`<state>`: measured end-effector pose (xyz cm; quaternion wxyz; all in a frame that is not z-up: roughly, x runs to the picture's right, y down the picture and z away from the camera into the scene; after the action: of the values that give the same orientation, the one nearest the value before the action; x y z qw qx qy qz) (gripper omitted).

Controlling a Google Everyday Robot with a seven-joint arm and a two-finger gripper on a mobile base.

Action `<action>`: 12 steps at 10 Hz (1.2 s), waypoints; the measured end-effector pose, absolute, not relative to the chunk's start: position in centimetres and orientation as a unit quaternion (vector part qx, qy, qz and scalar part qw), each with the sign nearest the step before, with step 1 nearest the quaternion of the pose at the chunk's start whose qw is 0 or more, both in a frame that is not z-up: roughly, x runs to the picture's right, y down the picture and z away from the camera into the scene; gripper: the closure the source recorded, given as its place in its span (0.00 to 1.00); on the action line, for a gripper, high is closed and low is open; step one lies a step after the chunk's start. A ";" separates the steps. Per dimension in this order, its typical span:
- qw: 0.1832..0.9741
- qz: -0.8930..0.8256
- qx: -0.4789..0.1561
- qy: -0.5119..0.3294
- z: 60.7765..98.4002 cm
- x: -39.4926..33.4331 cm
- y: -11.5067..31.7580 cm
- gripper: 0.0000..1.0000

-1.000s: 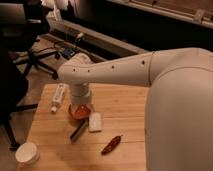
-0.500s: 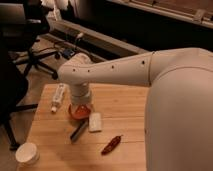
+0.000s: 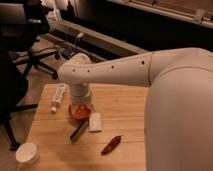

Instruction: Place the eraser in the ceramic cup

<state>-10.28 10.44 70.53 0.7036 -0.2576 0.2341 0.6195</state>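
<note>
The eraser point(image 3: 78, 131) is a slim dark bar lying on the wooden table point(image 3: 120, 107), just in front of the orange-red bowl point(image 3: 80, 111). The ceramic cup point(image 3: 27, 153) is a small white round cup at the table's front left corner, well apart from the eraser. My white arm reaches in from the right, and its wrist point(image 3: 80, 95) hangs over the orange bowl. The gripper is hidden below the wrist, above the bowl.
A white rectangular block point(image 3: 95, 121) lies right of the eraser. A red chili-shaped thing point(image 3: 111, 144) lies further front. A white bottle point(image 3: 58, 96) lies on its side at the left. A black office chair point(image 3: 20, 40) stands off the table's left.
</note>
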 end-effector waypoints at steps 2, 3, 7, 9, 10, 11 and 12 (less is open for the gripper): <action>0.765 0.551 -0.250 0.223 70.9 -10.6 10.8 0.35; 0.795 0.510 -0.252 0.211 71.0 -11.0 11.0 0.35; 0.879 0.349 -0.282 0.159 70.8 -12.9 12.4 0.35; 0.905 0.263 -0.309 0.126 70.3 -14.0 13.4 0.35; 0.914 0.221 -0.323 0.109 70.0 -14.5 13.9 0.35; 0.920 0.174 -0.339 0.090 69.6 -14.9 14.3 0.35; 0.923 0.125 -0.356 0.068 69.1 -15.3 14.7 0.35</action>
<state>-15.32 14.71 69.12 0.9234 -0.3562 0.0680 0.1254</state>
